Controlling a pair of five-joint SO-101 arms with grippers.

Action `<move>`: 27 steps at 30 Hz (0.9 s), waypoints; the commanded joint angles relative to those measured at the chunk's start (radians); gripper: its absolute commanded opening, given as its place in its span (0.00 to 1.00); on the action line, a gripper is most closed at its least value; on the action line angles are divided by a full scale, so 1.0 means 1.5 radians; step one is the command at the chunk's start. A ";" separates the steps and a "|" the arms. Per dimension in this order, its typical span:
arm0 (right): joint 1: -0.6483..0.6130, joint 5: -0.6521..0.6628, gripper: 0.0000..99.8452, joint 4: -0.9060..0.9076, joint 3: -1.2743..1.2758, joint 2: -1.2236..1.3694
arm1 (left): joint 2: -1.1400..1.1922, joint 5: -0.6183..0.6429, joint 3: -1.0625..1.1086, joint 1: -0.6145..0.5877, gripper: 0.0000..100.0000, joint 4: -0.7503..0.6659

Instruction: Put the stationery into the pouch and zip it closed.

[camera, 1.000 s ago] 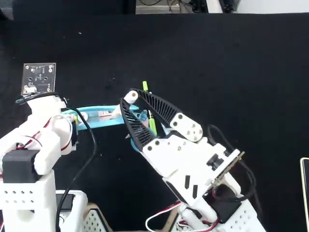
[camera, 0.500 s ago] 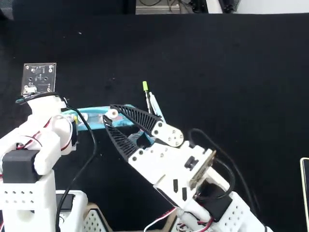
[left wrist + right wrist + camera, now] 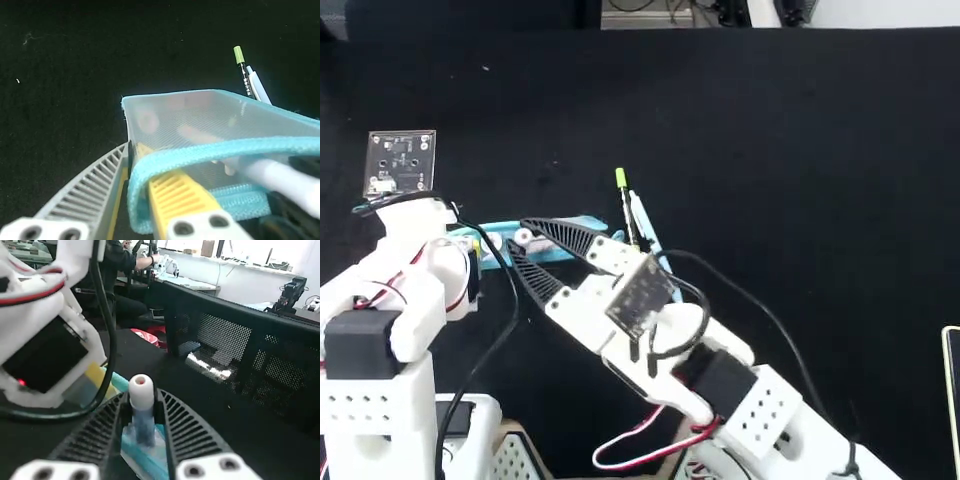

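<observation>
The pouch is clamped by the left tool; the marker gripped in the right tool should be lowered lengthwise inside.

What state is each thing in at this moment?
pouch: unzipped, mouth held open
left gripper: shut on the pouch rim
right gripper: shut on the stick
stick: white-capped, held over the pouch
pens: two, tips past the pouch; whether inside, cannot tell
</observation>
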 commanded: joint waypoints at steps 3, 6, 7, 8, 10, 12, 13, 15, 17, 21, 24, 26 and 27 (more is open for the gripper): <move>-0.008 0.002 0.15 0.142 -0.088 0.009 | 0.007 0.003 0.004 -0.001 0.03 -0.006; -0.008 0.002 0.23 0.265 -0.162 0.009 | 0.007 0.003 0.004 -0.001 0.03 -0.007; -0.007 0.002 0.23 0.304 -0.194 0.009 | 0.007 0.003 0.004 -0.001 0.03 -0.007; -0.007 0.002 0.22 0.345 -0.230 0.008 | 0.007 0.003 0.004 -0.001 0.03 -0.007; -0.007 0.006 0.21 0.421 -0.309 0.005 | 0.007 0.003 0.004 -0.002 0.03 -0.007; -0.002 0.007 0.19 0.487 -0.400 0.007 | 0.007 0.003 0.004 -0.003 0.03 -0.007; 0.016 0.007 0.19 0.516 -0.444 0.008 | 0.007 0.003 0.004 -0.004 0.03 -0.006; 0.078 0.007 0.17 0.571 -0.525 0.009 | 0.007 0.003 0.004 -0.005 0.03 -0.006; 0.153 0.005 0.15 0.618 -0.568 0.020 | 0.007 0.003 0.004 -0.005 0.03 -0.005; 0.280 0.002 0.12 0.696 -0.535 0.119 | 0.007 0.003 0.004 -0.005 0.03 -0.005; 0.369 0.002 0.12 0.683 -0.466 0.234 | 0.007 0.003 0.004 -0.002 0.03 -0.005; 0.415 0.001 0.12 0.639 -0.412 0.311 | 0.007 0.003 0.004 -0.002 0.03 -0.005; 0.431 -0.001 0.12 0.613 -0.385 0.348 | 0.007 0.003 0.004 -0.003 0.03 -0.005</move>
